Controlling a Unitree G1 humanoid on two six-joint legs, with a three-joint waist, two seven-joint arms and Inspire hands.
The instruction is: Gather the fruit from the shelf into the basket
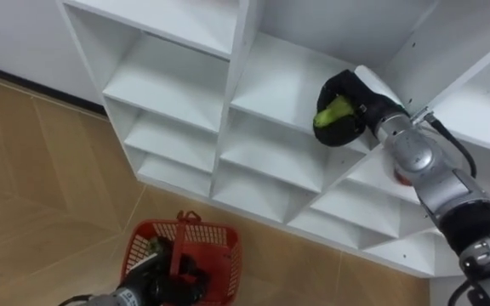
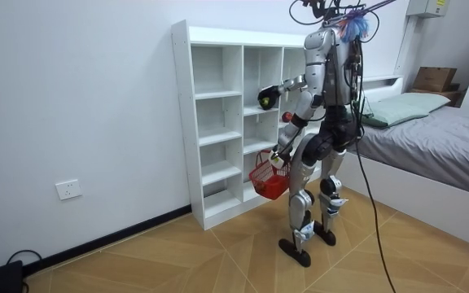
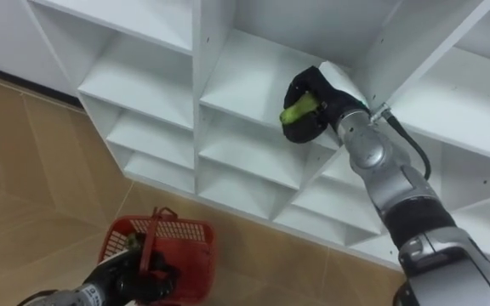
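White wall and pale wood floor (image 2: 177, 260), laid in a herringbone pattern, make up the room. Against the wall stands the white closet (image 2: 182, 122), a tall open unit of four columns of bare shelves. On the room view's right lies a bed (image 2: 438, 155) with a grey cover, a green pillow (image 2: 401, 106) at its head and a brown cardboard box (image 2: 434, 78) beyond it. A white wall socket (image 2: 68, 190) sits low on the wall, well apart from the closet.

The robot stands upright, close to the closet's front and facing it, with the bed behind it. Its right arm reaches up and forward into the second column from the left, crossing in front of the upright divider and the shelves lower down. A small red object (image 1: 401, 178) shows on a shelf behind the forearm, mostly hidden by it.

The red plastic basket (image 1: 224, 234) hangs low by the robot's left side, above the floor. The left hand (image 1: 164, 276) has its fingers wrapped round the basket's handle.

The right hand (image 1: 351, 89), dark, is over an upper shelf of the second column, its fingers curled round a yellow-green fruit (image 1: 334, 110), which peeks out between them.
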